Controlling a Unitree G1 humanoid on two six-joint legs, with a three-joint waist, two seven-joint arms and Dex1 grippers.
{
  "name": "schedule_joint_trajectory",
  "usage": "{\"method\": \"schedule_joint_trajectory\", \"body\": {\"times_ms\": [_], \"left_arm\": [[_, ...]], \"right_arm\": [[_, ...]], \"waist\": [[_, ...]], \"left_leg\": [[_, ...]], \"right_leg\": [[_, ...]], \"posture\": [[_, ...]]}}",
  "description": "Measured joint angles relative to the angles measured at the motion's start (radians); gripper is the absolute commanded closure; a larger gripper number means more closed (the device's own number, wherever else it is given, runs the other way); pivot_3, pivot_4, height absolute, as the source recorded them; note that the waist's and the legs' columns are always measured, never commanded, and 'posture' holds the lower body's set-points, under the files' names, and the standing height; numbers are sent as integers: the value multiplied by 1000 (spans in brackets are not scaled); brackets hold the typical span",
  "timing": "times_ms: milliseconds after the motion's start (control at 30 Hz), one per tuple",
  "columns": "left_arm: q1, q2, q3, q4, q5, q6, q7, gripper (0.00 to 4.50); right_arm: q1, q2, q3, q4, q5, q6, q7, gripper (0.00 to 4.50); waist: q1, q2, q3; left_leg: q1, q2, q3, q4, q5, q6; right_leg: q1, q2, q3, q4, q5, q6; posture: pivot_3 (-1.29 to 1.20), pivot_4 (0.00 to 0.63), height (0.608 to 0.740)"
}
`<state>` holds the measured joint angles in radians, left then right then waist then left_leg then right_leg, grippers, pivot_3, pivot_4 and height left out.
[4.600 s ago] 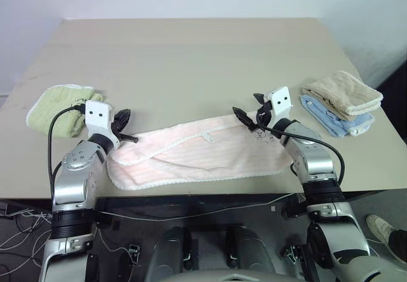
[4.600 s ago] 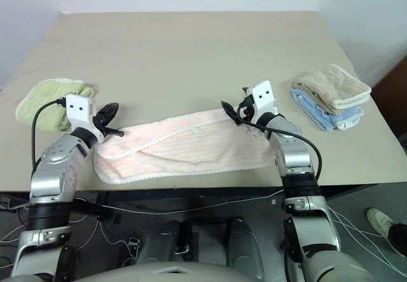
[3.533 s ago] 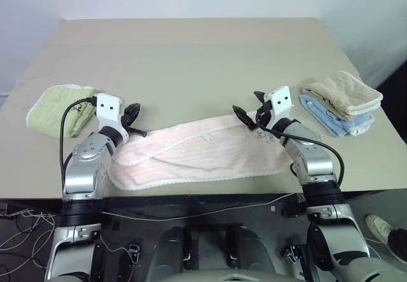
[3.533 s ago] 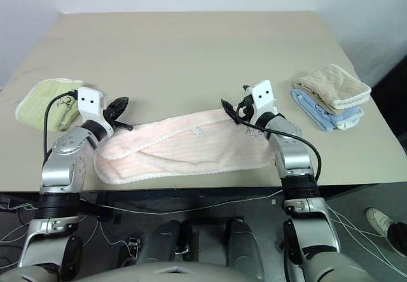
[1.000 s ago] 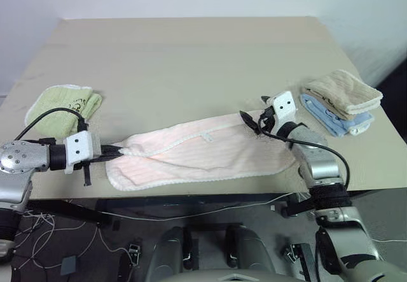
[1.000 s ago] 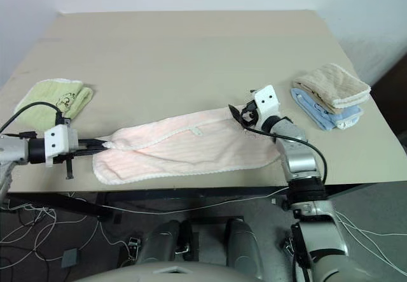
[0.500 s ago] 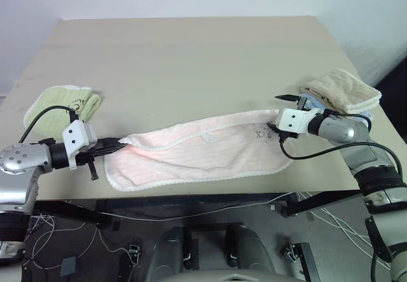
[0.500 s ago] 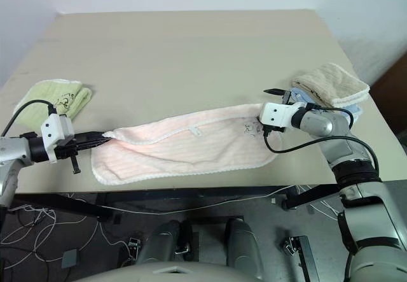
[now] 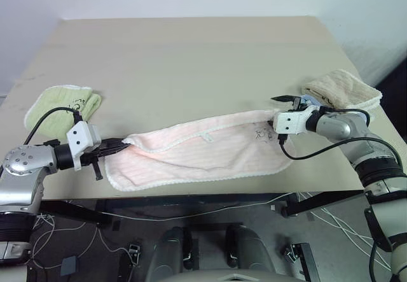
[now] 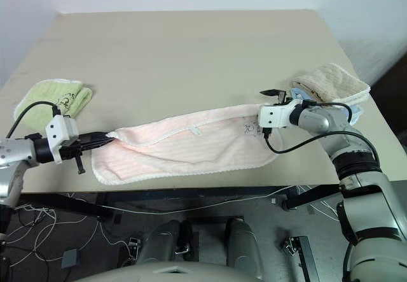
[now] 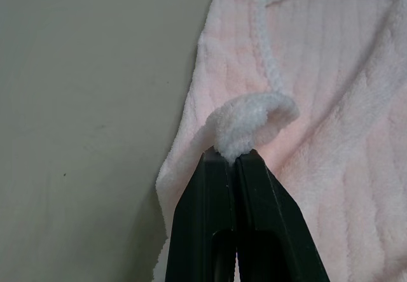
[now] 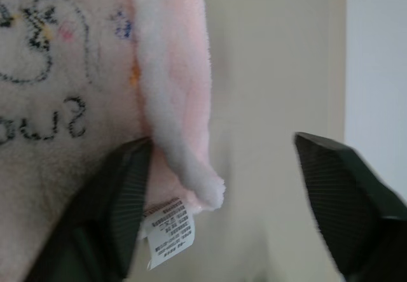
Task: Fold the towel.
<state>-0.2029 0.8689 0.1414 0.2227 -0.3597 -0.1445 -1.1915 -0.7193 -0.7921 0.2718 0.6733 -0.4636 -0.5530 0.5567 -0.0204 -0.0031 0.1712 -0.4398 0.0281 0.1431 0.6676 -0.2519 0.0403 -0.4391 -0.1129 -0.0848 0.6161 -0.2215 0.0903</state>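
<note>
Left eye view: the pale pink towel (image 9: 203, 151) lies stretched along the near edge of the counter (image 9: 191, 59), its whitish scalloped hem running along its far side. At the towel's left end the left gripper (image 9: 121, 144) has its jaws closed on a pinch of the cloth, lifting that corner slightly off the counter. At the towel's right end the right gripper (image 9: 284, 107) sits with its jaws apart, one finger raised above the corner of the cloth; nothing is clamped between them. A light green towel (image 9: 62, 107) lies near the left edge, and a tan folded towel (image 9: 343, 89) near the right edge.

Left wrist view: the two black fingers (image 11: 213, 231) are pressed together on a small rolled tuft of the towel's white hem, the pink cloth spreading out beyond them and bare counter beside it.

Right wrist view: the jaws stand wide open. One finger (image 12: 111, 209) rests against the towel's end beside a white care label (image 12: 170, 229), and the folded edge of the cloth lies between the jaws, nearer that finger, the other finger well clear over bare counter
</note>
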Motion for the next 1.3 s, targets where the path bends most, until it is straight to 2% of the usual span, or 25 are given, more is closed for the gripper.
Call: {"method": "schedule_joint_trajectory", "body": {"times_ms": [267, 300, 500, 700, 833, 1033, 1100, 1200, 1300], "left_arm": [[0, -8, 0, 0, 1, 0, 4, 4500], [0, -10, 0, 0, 1, 0, 7, 4500], [-12, -38, 13, 10, 0, 0, 44, 4500], [-125, -82, 34, 77, 11, 10, 147, 4500], [-356, -162, 32, 233, 69, 26, 319, 4500], [-659, -158, 80, 481, 122, 1, 535, 4500], [-709, -130, 100, 513, 121, -5, 557, 4500], [-712, -87, 119, 514, 107, -19, 533, 4500], [-589, -51, 147, 431, 55, 9, 420, 4500]], "right_arm": [[0, 0, 0, 0, 1, -2, 9, 4354], [0, 0, 0, 0, 1, -2, 10, 4436], [0, 0, 0, 0, -1, -1, 0, 4436], [-23, 2, -2, 19, -3, 4, -38, 4436], [-178, 31, -2, 133, -29, 20, -135, 4436], [-349, 23, -30, 231, -13, -1, -217, 4436], [-361, 13, -57, 222, 37, -24, -191, 4436], [-329, -7, -115, 135, 172, -30, -60, 4436], [-188, -48, -177, -43, 357, 38, 128, 4436]], "waist": [[0, 0, 0], [0, 0, 0], [1, 0, 0], [2, 0, 0], [2, 0, 1], [-2, -1, 1], [-3, -1, 1], [-8, -1, 1], [-9, -1, 1]], "left_leg": [[0, 0, 0, 0, 0, 0], [0, 0, 0, 0, 0, 0], [0, 0, 0, 0, 0, 0], [0, 0, 0, 1, 0, 0], [1, 0, -1, 2, 1, 0], [1, 0, 0, 0, 1, 0], [1, 0, 0, -1, 1, 0], [1, 0, 0, -1, 1, 0], [7, 0, 0, -2, 1, 0]], "right_leg": [[0, 0, 0, 0, 0, 0], [0, 0, 0, 0, 0, 0], [0, 0, 0, 0, 0, 0], [1, 0, 0, 0, 0, 0], [2, 0, 0, 1, 0, 0], [2, 1, 0, -1, 0, 1], [3, 1, 0, -1, 0, 1], [3, 1, 0, -1, 0, 2], [10, 1, -1, -2, -1, 2]], "posture": [[0, 150, 740], [0, 150, 740], [0, 150, 740], [0, 150, 740], [0, 150, 740], [0, 150, 740], [0, 150, 740], [0, 150, 740], [0, 150, 740]]}}
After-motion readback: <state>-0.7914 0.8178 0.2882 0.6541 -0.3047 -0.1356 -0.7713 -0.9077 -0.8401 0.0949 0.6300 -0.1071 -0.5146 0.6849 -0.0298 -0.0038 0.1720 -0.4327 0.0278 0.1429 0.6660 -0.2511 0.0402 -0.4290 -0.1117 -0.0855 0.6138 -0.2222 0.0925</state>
